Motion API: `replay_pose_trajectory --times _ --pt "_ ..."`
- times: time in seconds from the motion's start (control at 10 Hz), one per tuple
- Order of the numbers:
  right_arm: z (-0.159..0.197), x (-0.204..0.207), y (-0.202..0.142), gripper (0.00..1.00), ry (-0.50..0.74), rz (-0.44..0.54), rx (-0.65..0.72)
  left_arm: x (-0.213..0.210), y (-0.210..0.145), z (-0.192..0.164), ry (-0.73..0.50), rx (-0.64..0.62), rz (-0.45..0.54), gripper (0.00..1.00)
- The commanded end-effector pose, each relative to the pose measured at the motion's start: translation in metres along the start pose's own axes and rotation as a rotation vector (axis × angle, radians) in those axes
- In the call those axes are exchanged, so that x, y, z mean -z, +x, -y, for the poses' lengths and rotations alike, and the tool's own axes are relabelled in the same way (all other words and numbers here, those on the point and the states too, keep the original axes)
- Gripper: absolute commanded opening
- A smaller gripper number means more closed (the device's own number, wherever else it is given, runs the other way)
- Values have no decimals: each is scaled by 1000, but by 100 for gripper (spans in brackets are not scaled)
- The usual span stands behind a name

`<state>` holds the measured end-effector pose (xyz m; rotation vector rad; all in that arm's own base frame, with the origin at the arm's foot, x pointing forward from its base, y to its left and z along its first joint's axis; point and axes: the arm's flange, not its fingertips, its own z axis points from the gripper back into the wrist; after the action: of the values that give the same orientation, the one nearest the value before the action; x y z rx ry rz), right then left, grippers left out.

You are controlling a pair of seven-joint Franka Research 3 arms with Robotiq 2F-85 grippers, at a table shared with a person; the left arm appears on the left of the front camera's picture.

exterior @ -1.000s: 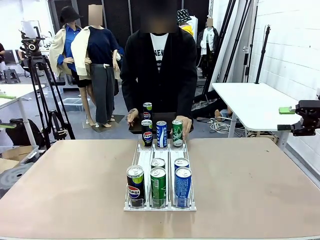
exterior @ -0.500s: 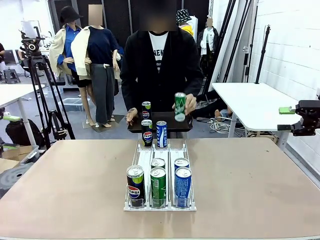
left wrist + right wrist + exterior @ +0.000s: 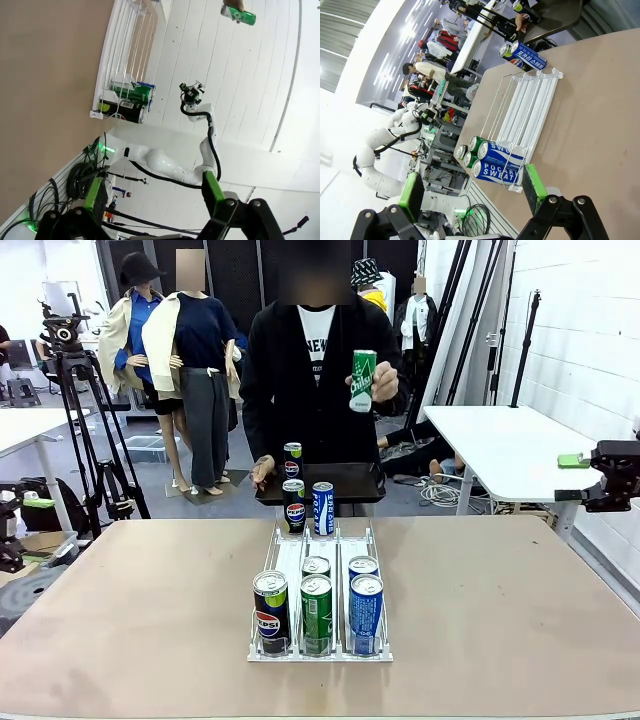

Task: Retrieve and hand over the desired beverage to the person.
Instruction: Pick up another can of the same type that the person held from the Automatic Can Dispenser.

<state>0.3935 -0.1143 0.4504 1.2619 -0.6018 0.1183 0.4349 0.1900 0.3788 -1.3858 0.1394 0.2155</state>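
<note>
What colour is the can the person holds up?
The can is green with white lettering, clearest in the front view.

You are looking at a person (image 3: 318,380) who is wearing a long-sleeved black open jacket over a white T-shirt with black lettering. Your left gripper (image 3: 152,190) is showing black fingers faced with green pads (image 3: 93,192) and round pivot bolts at the knuckles. Your right gripper (image 3: 472,192) is showing the same build. Your right arm (image 3: 200,167) is showing white rounded links, with a black cable running beside it.
</note>
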Motion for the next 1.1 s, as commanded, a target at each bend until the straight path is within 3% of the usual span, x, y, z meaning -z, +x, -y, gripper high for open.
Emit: replay_pose_trajectory --times 0.0,1.0 --pt "0 1 0 100 -3 1 -2 1 -6 6 9 11 -3 100" --pt "0 1 0 100 -3 1 -2 1 -6 6 9 11 -3 100"
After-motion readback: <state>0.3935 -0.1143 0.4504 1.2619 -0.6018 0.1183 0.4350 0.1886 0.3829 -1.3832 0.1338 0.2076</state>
